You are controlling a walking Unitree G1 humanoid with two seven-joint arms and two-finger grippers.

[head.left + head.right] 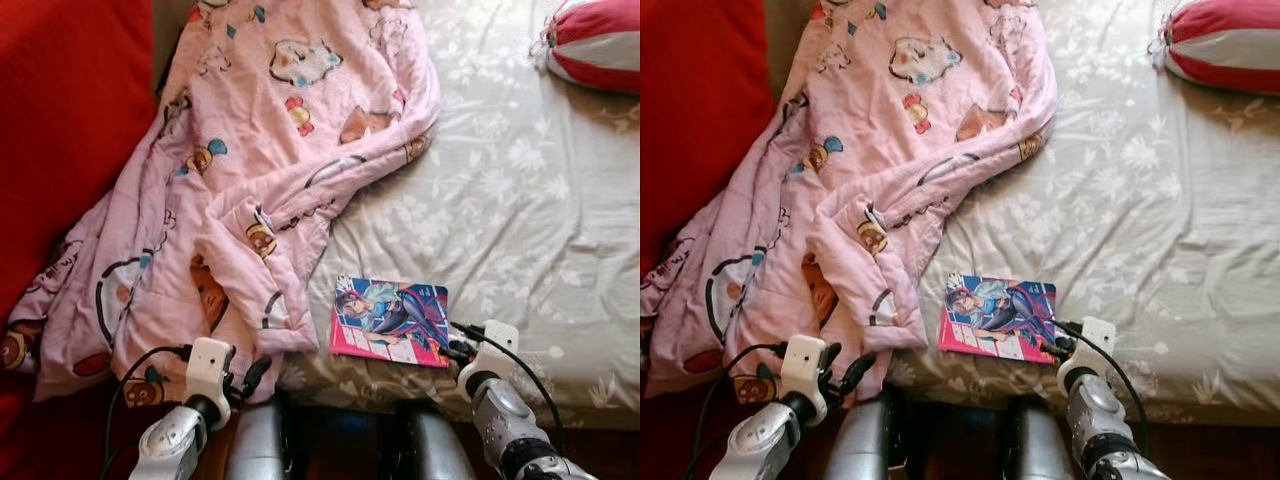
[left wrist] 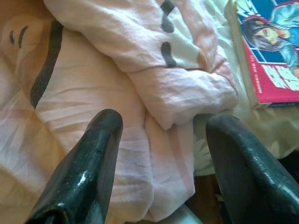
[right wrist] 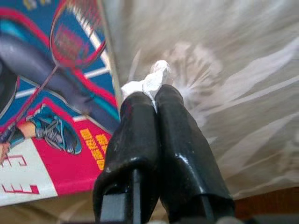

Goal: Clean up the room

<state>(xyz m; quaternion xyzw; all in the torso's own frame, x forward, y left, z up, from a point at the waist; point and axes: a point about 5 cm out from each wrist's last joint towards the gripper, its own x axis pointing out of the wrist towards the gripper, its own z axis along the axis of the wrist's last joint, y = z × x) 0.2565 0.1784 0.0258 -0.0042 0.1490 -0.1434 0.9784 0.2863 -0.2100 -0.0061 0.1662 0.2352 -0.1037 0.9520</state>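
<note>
Head stereo pair looking down on bed (image 1: 520, 200), wrist cameras close, apparently sharing the book (image 1: 392, 322)

Floral-sheeted bed (image 1: 520, 200), pink cartoon blanket (image 1: 250, 170), comic book (image 1: 392, 322), striped pillow (image 1: 597, 42)

Pink blanket (image 1: 250, 160) cut off at the head views' top edge, striped cushion (image 1: 597, 42) cropped at the top right corner, magazine (image 1: 392, 320) near right corner hidden behind the right pincer (image 1: 462, 352), small white scrap (image 3: 152, 84) between its closed fingertips unidentifiable, bed (image 1: 530, 200) running past the right edge.
</note>
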